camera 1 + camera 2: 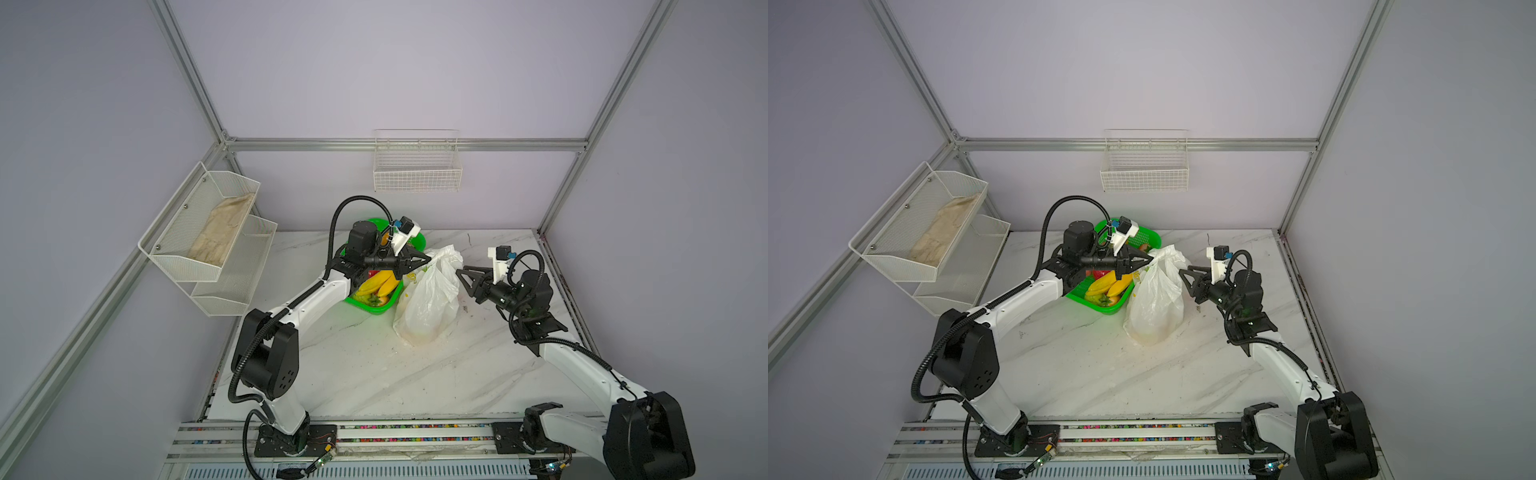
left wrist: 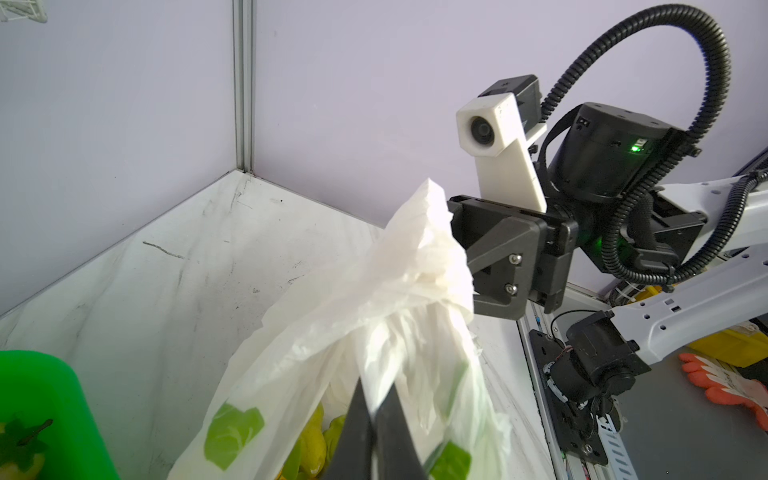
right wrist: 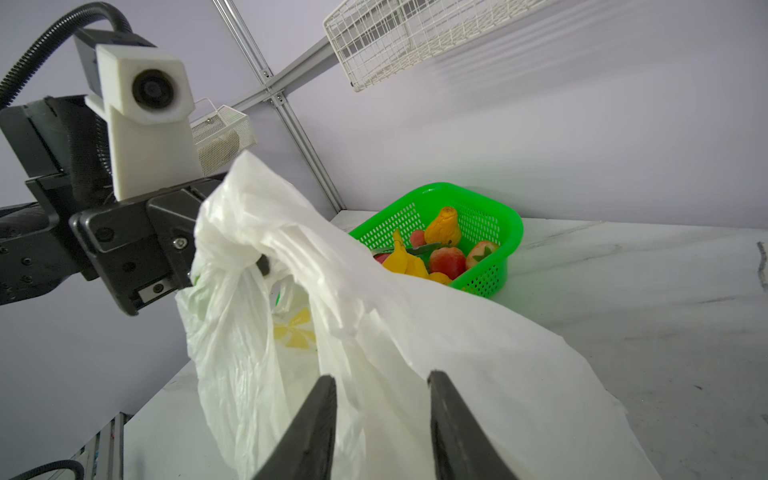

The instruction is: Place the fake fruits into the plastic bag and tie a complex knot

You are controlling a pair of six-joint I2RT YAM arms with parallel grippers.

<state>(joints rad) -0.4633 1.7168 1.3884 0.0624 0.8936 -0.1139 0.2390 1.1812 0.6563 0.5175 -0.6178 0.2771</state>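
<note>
The plastic bag [image 1: 428,299] [image 1: 1156,299] stands on the marble table, its top pulled up. My left gripper [image 1: 430,258] [image 1: 1152,260] [image 2: 376,399] is shut on the bunched plastic at the bag's top [image 3: 232,232]. Yellow-green fake fruits [image 2: 311,432] show through the bag wall. More fake fruits, bananas [image 1: 376,284] [image 1: 1108,286], a pear [image 3: 444,226] and a red apple, lie in the green basket. My right gripper [image 1: 462,279] [image 1: 1185,277] [image 3: 381,376] is open just right of the bag's upper side, with loose bag plastic [image 3: 415,332] in front of its fingers. No knot shows.
The green mesh basket [image 1: 384,309] [image 3: 498,216] sits left of the bag, under my left arm. A white wire basket [image 1: 417,174] hangs on the back wall. Mesh shelves with a beige cloth [image 1: 222,237] hang at the left. An orange glove [image 2: 727,382] lies off the table.
</note>
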